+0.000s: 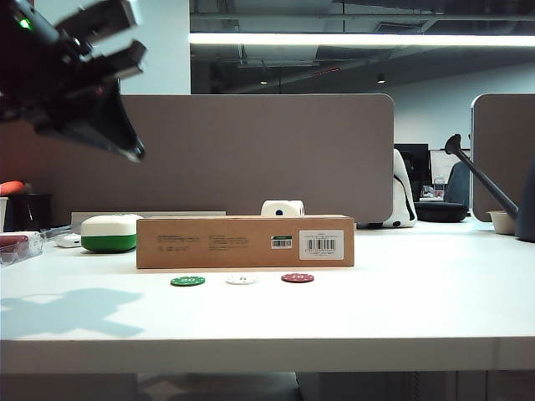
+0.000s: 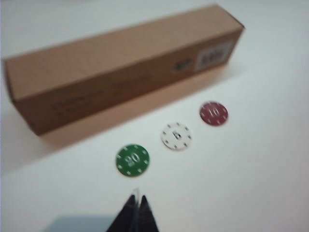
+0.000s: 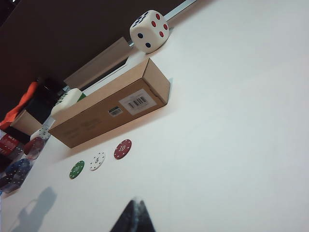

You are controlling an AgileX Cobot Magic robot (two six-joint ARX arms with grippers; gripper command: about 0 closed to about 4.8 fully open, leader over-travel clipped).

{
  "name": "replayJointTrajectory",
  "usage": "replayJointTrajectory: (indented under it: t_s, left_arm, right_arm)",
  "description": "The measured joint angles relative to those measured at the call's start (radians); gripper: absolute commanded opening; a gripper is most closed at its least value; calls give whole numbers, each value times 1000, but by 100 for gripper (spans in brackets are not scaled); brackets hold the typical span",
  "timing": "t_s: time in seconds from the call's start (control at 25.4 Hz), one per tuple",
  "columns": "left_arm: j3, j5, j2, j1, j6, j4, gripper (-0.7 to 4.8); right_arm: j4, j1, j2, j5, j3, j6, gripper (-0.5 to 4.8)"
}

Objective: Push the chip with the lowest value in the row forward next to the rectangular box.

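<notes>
Three chips lie in a row in front of the rectangular box (image 1: 245,242): green (image 1: 187,281), white (image 1: 242,280) and dark red (image 1: 298,278). The white chip (image 2: 176,136) is marked 5, the green chip (image 2: 132,160) 20 and the red chip (image 2: 213,113) 10. A narrow strip of table separates the row from the box (image 2: 120,67). My left gripper (image 1: 138,154) hangs high above the table's left side, shut and holding nothing; its tips (image 2: 137,198) are short of the green chip. My right gripper (image 3: 136,203) is shut and empty, well off from the white chip (image 3: 97,161) and the box (image 3: 111,104).
A white-and-green case (image 1: 109,233) sits left of the box, and a big white die (image 3: 149,31) stands behind it. A tray of stacked chips (image 3: 14,159) is at the far left. A dark slanted rod (image 1: 483,177) and a white bowl (image 1: 503,221) stand at the right edge.
</notes>
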Motion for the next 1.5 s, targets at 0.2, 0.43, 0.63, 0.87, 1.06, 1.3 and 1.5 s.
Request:
replayJointTrajectory:
  t_s: [0.2, 0.43, 0.63, 0.87, 1.06, 1.3, 1.5]
  left_arm:
    - [-1, 0, 41, -24, 0, -11, -5]
    - [-1, 0, 38, -23, 0, -6, -5]
    - [-1, 0, 38, -22, 0, -6, -5]
    - [-1, 0, 38, -22, 0, -6, -5]
    - [-1, 0, 38, -22, 0, -6, -5]
    - [-1, -1, 38, -21, 0, -7, -5]
    - [-1, -1, 38, -21, 0, -6, -5]
  right_arm:
    - [1, 0, 0, -10, 0, 26, -6]
    - [19, 0, 0, -26, 1, 29, -6]
    - [50, 0, 0, 30, 45, 48, -6]
    - [98, 0, 1, 95, 127, 52, -6]
    - [116, 0, 184, 122, 267, 20, -6]
    - [112, 49, 666, 89, 555, -142, -6]
    - [85, 216, 1122, 77, 806, -185, -6]
